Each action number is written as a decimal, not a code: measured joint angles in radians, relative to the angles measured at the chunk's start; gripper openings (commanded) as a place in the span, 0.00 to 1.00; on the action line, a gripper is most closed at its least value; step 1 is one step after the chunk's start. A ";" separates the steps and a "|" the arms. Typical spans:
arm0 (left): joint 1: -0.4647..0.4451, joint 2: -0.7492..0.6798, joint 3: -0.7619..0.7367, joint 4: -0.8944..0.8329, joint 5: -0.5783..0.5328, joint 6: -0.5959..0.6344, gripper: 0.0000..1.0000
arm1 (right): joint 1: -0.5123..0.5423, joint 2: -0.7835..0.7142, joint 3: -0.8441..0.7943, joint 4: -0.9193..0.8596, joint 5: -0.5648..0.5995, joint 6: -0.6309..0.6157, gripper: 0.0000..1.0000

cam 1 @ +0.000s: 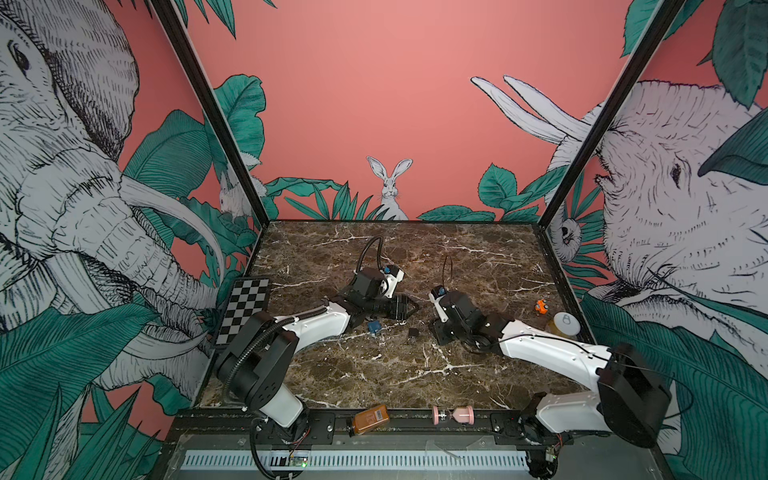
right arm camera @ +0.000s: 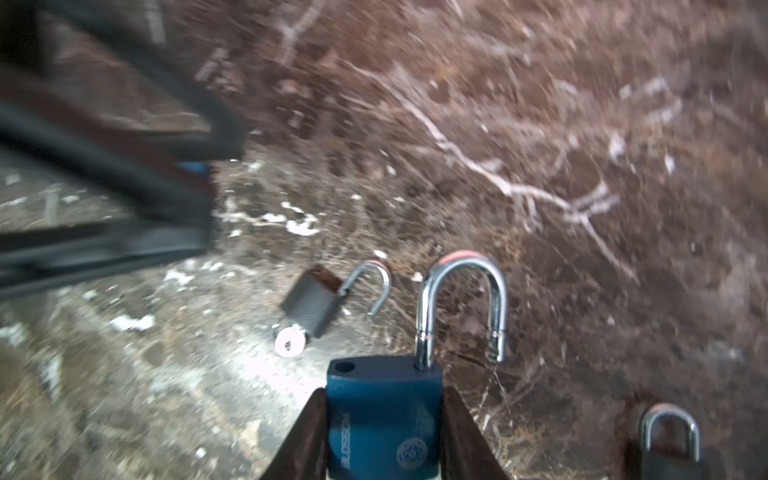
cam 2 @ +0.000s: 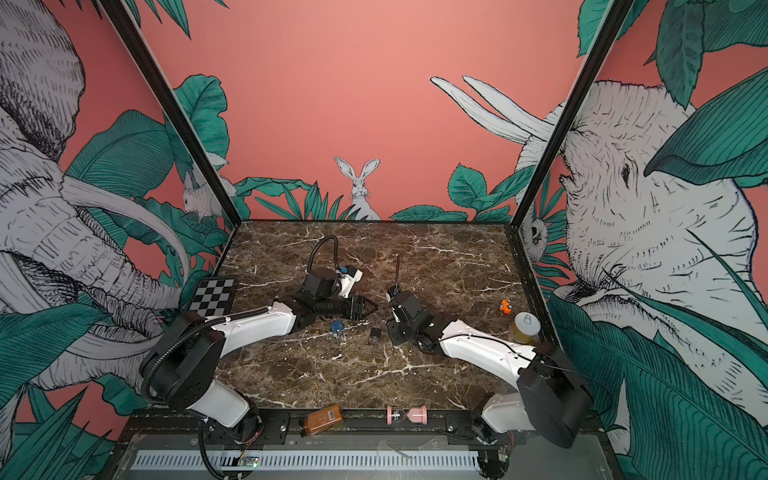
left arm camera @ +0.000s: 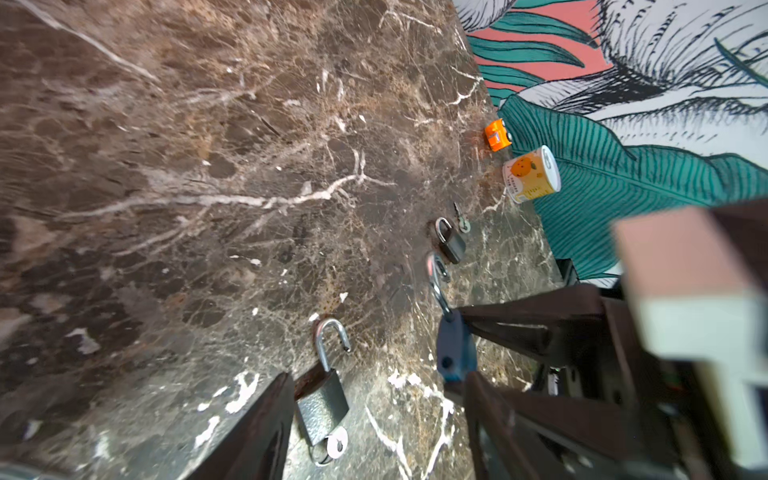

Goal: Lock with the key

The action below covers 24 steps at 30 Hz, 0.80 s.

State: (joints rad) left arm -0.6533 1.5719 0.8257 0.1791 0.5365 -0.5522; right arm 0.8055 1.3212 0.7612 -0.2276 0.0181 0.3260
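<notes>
**Mid-table: blue padlock clamped in the right tool**

Near the middle of the marble table (cam 1: 415,382), the right tool (right arm camera: 384,397) is clamped on a blue padlock (right arm camera: 384,419), its fingers (right arm camera: 307,432) pressing the two narrow sides of the body. The padlock's chrome shackle (right arm camera: 465,264) is open: one leg sits in the body, the free end hangs clear beside it, and the empty hole shows on top. The underside of the body is hidden, so I cannot tell whether a key sits in it.

Just beyond the blue padlock, an open grey padlock (right arm camera: 309,303) lies flat on the table with a silver key (right arm camera: 289,343) stuck in its base. The left tool (cam 1: 415,309) hangs near this padlock with its jaws apart, clamping nothing — it is blurred in the right wrist view.

A shut grey padlock (left arm camera: 453,245) lies close to the right tool, with a loose key (left arm camera: 462,222) just beside it. A small blue object (cam 1: 375,327), too small to name, lies by the left forearm.

At the table's right edge, an orange toy car (cam 1: 540,307) and a can (cam 1: 563,326) stand near each other. A brown bottle (cam 1: 371,419) and a pink hourglass (cam 1: 453,414) lie on the front rail, and a checkerboard (cam 1: 245,311) lies at the left edge.
</notes>
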 measured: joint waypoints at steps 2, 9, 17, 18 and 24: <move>0.000 0.008 0.006 0.015 0.023 -0.017 0.65 | 0.000 -0.020 0.000 0.011 -0.031 -0.047 0.18; -0.005 0.024 0.031 0.087 0.093 -0.067 0.62 | 0.000 -0.060 0.005 0.017 -0.090 -0.133 0.17; -0.035 0.080 0.045 0.119 0.136 -0.092 0.57 | 0.000 -0.060 0.030 0.001 -0.121 -0.165 0.17; -0.038 0.084 0.047 0.118 0.139 -0.094 0.55 | 0.000 -0.061 0.035 -0.003 -0.125 -0.169 0.18; -0.041 0.093 0.079 0.122 0.150 -0.103 0.43 | 0.000 -0.085 0.044 -0.024 -0.142 -0.183 0.18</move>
State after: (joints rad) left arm -0.6941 1.6650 0.9047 0.3008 0.6861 -0.6556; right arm 0.8055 1.2366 0.8051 -0.2520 -0.1234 0.1429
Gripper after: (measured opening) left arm 0.471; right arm 0.364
